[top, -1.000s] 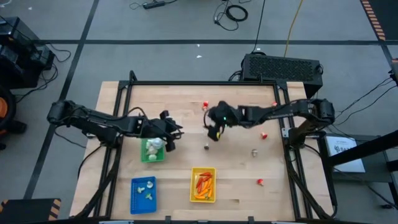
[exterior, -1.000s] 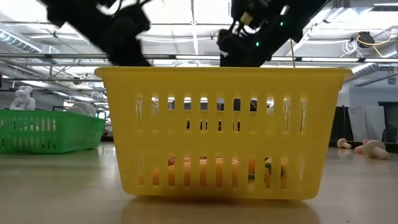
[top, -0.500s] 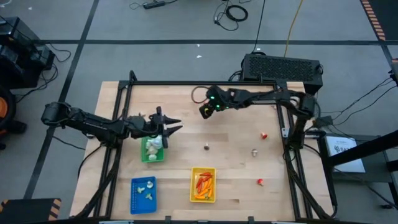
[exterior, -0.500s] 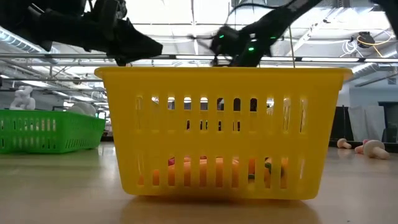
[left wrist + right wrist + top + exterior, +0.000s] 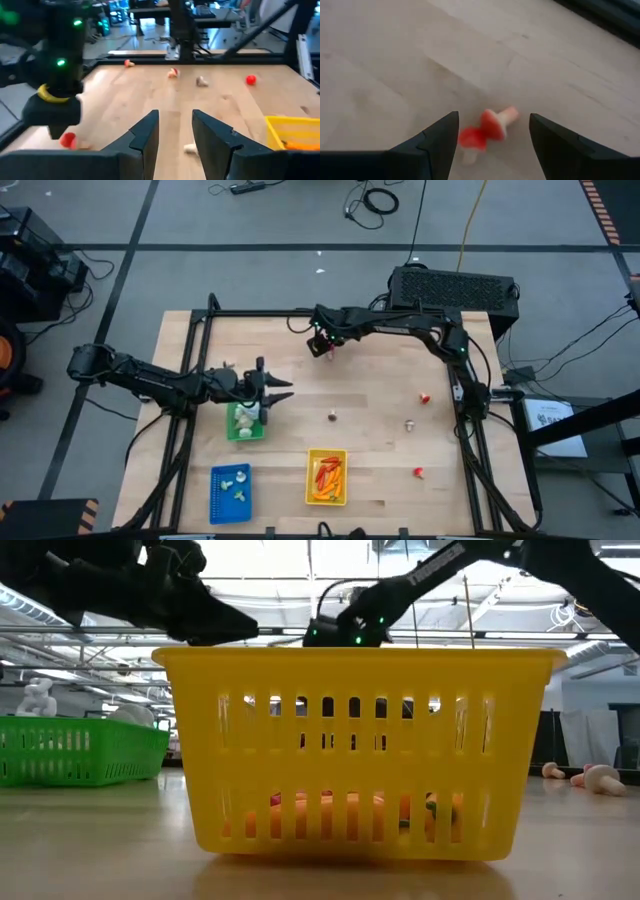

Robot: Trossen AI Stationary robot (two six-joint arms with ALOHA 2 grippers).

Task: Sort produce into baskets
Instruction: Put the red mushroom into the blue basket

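My right gripper (image 5: 321, 346) reaches to the far middle of the table and hangs open, low over two red-and-white produce pieces (image 5: 487, 132) lying on the wood between its fingers (image 5: 435, 145). My left gripper (image 5: 270, 390) hovers at the far edge of the green basket (image 5: 245, 423), open, with nothing between its fingers (image 5: 147, 135). White bulbs lie in the green basket. The blue basket (image 5: 231, 492) holds small white pieces. The yellow basket (image 5: 326, 477) holds orange and red pieces.
Loose produce lies on the right half of the table: a small piece (image 5: 331, 417), a pale one (image 5: 409, 424) and two red ones (image 5: 425, 396) (image 5: 418, 472). A black frame rail (image 5: 330, 314) runs along the far edge, close behind the right gripper.
The right arm swung from the table's middle toward the far edge, ending over the red-and-white pieces, and its jaws narrowed a little. The left gripper shifted slightly over the green basket.
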